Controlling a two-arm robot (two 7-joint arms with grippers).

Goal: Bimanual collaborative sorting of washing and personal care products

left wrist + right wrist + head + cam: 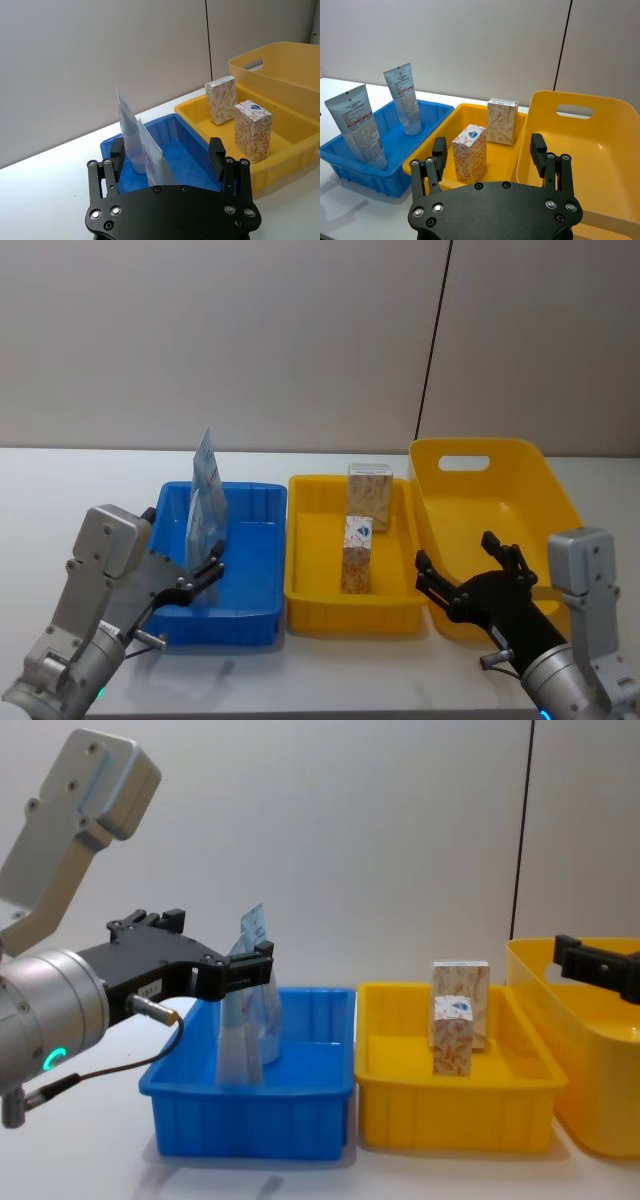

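The left gripper (202,572) hangs with its jaws spread wide and nothing clasped between them, low over the near left part of the blue tray (215,625). Directly ahead of it, in line with the gap between the fingers, stands the nearer squeeze tube (150,162), upright on its cap with the crimped end up. Whether a finger touches it I cannot tell. Just beyond that tube, farther from the gripper, stands the second tube (126,132), also upright. The likeliest trouble sits here, in my judgement. Both tubes are tall on small bases, so a finger brushing the nearer one on a sideways or forward move could topple it against the second and lay both flat, or tip one over the tray wall. The right gripper (488,145) is likewise spread and empty, hovering where the yellow tray (350,620) meets the large yellow basket (500,490). Ahead of it and to its left stands the white-topped carton (469,155), and beyond that the second carton (501,121), both upright and apart from the fingers. A reach from this side risks clipping the tray rim or the basket wall and jolting the narrow cartons over.
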